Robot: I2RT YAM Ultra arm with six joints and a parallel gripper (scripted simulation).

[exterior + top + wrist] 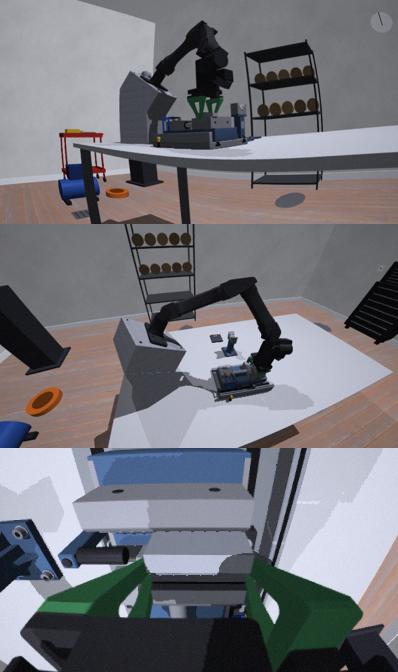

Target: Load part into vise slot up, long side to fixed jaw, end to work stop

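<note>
Claw grips the block, whose ends only the wrist view shows.

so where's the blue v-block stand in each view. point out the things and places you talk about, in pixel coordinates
top: the blue v-block stand [231,346] [239,124] [42,545] is just right of centre, beyond the vise [221,373] [224,134] [170,513]
exterior: right of centre, right of the green fingers [199,109]
wrist: left edge, only its bolted foot
shared landmark: the vise
</note>
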